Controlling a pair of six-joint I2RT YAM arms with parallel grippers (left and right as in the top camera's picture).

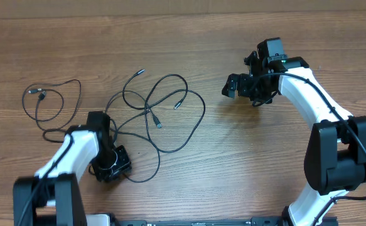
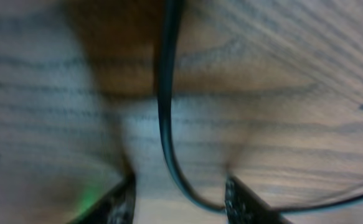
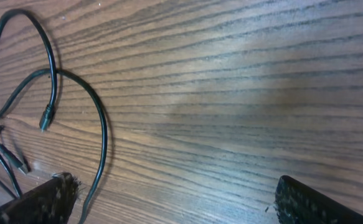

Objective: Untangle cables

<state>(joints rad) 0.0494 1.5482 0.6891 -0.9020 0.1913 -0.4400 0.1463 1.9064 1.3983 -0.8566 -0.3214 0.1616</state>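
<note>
Overhead: wood-grain table [image 1: 233,157]; left fingers [image 2: 116,205] apart astride a cable [image 2: 164,124], right fingers [image 3: 321,199] spread wide above the wood

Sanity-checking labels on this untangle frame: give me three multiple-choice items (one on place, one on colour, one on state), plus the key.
1. Where is the right gripper?
A. Over bare table, to the right of the cables
B. At the table's left edge
C. Down among the cables

2. What colour are the cables?
A. White
B. Black
C. Red

3. How does the left gripper stand?
A. Shut, with nothing in it
B. Fingers apart, a cable running through the gap
C. Lifting a cable high above the table

Key:
1 A: the overhead view shows it over bare wood beside the tangle.
2 B: every cord in view is black.
3 B: the left wrist view shows the cord between parted fingers, close to the wood.
</note>
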